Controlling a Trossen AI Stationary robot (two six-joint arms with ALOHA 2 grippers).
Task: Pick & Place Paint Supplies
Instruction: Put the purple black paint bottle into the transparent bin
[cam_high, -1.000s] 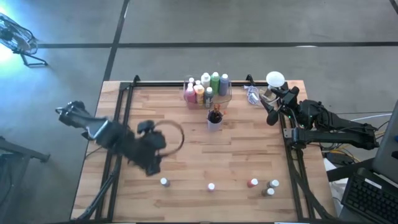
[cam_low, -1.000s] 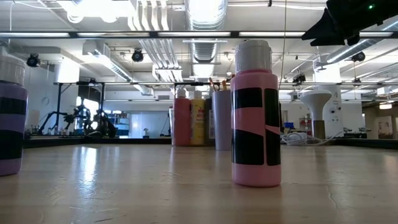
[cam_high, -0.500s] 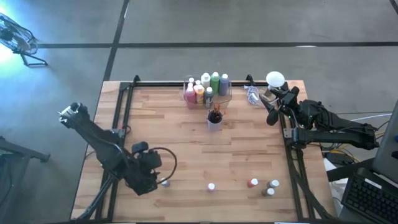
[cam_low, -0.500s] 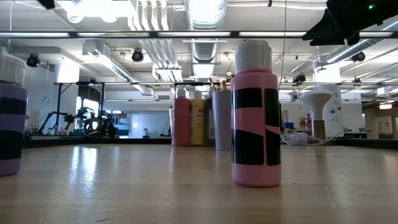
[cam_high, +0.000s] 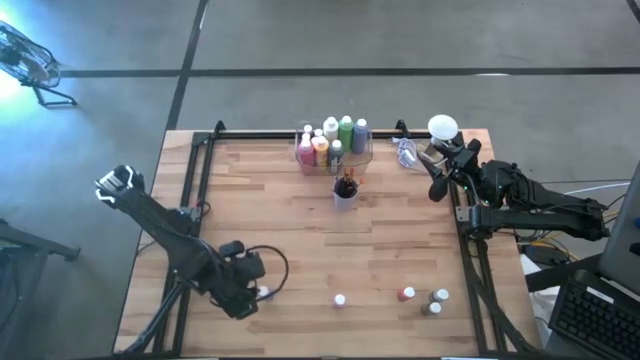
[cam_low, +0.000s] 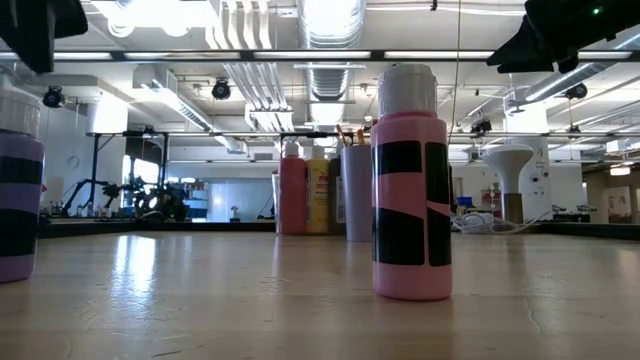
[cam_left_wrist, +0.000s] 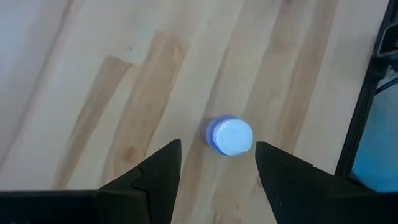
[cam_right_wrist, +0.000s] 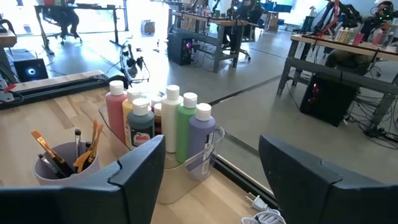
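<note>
A small purple paint bottle with a white cap stands upright on the wood table near its near-left part, also seen in the high view and the low view. My left gripper hovers above it, open and pointing steeply down, its fingers to either side of the cap without touching; the high view shows this gripper right beside the bottle. My right gripper waits open at the table's far right, nothing between its fingers.
A pink bottle, a red one and two more stand along the near edge. At the far middle, a clear bin holds tall bottles, with a cup of brushes in front. The table's middle is bare wood.
My left gripper has swung down and toward the table's near edge, rolling as it went, and now hangs over the small purple bottle. The bottle has not moved.
</note>
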